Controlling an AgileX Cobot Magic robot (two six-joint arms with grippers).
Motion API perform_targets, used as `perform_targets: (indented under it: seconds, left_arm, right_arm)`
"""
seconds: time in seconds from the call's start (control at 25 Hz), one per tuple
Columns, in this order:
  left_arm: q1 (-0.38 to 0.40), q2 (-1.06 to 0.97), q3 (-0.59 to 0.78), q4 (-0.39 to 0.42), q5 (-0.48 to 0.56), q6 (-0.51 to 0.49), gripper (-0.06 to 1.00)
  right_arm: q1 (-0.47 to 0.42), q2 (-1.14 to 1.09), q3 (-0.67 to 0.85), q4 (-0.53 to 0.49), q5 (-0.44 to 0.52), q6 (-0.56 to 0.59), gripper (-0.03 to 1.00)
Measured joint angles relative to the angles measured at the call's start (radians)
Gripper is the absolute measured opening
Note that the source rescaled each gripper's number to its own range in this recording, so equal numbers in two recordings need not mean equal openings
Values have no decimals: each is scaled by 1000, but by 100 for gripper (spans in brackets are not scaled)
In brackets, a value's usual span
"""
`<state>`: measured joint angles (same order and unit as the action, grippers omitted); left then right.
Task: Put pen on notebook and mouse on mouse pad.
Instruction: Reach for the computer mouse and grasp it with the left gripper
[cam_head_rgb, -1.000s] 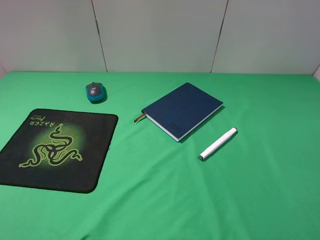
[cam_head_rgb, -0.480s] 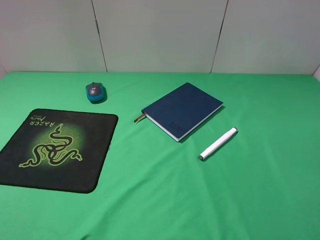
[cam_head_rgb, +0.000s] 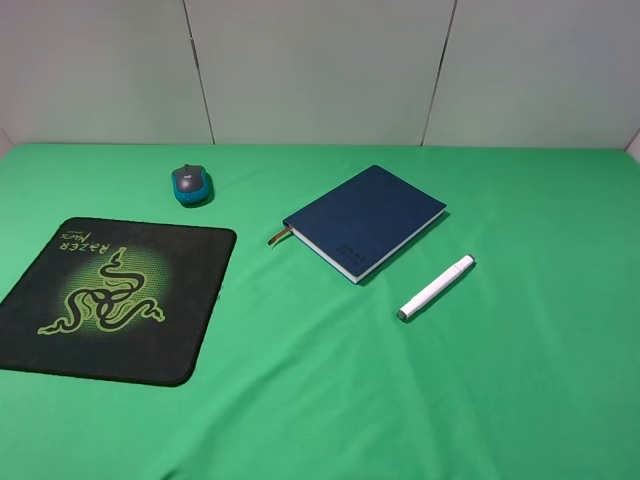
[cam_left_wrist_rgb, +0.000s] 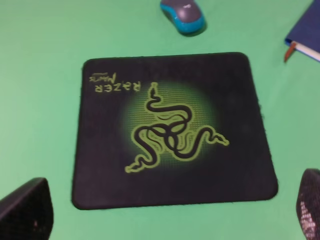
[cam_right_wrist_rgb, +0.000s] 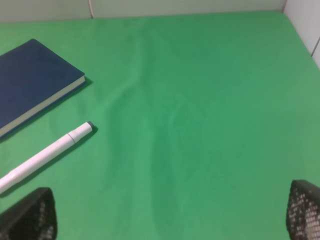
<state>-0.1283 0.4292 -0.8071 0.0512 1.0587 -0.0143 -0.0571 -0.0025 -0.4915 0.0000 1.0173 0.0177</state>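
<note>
The teal mouse rests on the green cloth just beyond the far edge of the black mouse pad, off it. A navy notebook lies closed in the middle. The white pen lies on the cloth to its right, apart from it. My left gripper hangs open over the pad's near edge. My right gripper is open over bare cloth, right of the pen. Neither arm shows in the exterior view.
The green cloth covers the whole table, with a pale panelled wall behind. The notebook's brown ribbon sticks out toward the pad.
</note>
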Motion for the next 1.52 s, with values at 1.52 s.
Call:
perform_targets:
  seconds: [1.52]
  left_arm:
    - [-113, 1785, -980, 5, -280, -266, 100]
  right_arm:
    - [0, 0, 0, 0, 0, 0, 100]
